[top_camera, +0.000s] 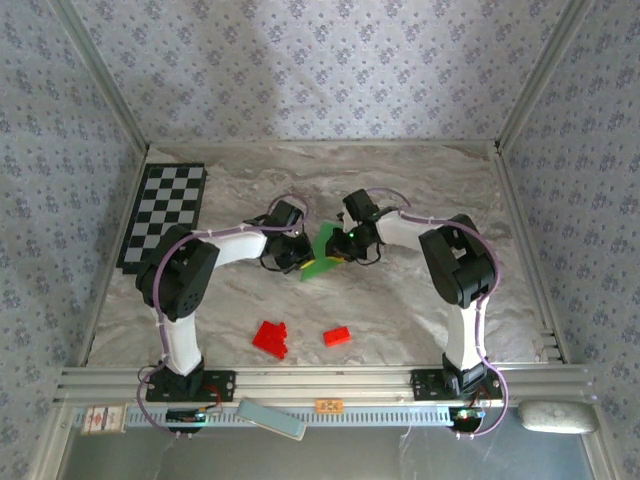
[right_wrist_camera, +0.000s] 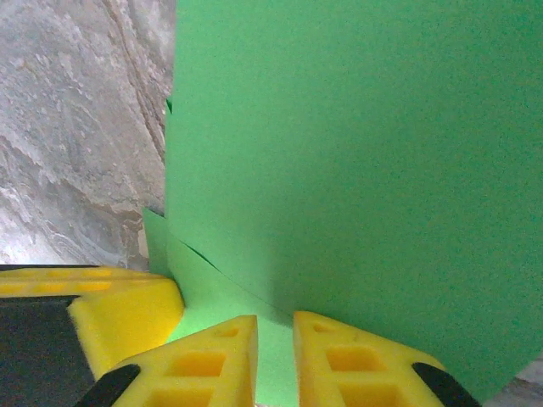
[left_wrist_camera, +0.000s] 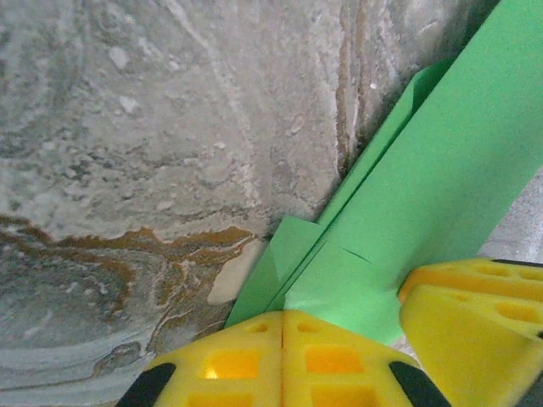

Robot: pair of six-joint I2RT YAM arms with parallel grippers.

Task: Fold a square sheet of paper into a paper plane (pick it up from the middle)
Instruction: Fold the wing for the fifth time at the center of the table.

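The square sheet of paper (top_camera: 322,252) is bright green, creased into a pointed shape with layered flaps, and sits mid-table between both arms. My left gripper (top_camera: 298,255) comes at it from the left. In the left wrist view that gripper (left_wrist_camera: 284,315) has its yellow jaws pressed together on the edge of the paper (left_wrist_camera: 424,186), above the marble. My right gripper (top_camera: 350,243) is on the paper's right side. In the right wrist view its jaws (right_wrist_camera: 276,331) stand narrowly apart over a flat layer, and a tall flap of the paper (right_wrist_camera: 356,153) rises just beyond them.
Two small red blocks (top_camera: 270,338) (top_camera: 337,336) lie near the front edge. A black-and-white checkered board (top_camera: 163,215) lies at the back left. Metal frame rails (top_camera: 520,230) bound the marble table (top_camera: 430,180). The two grippers are almost touching.
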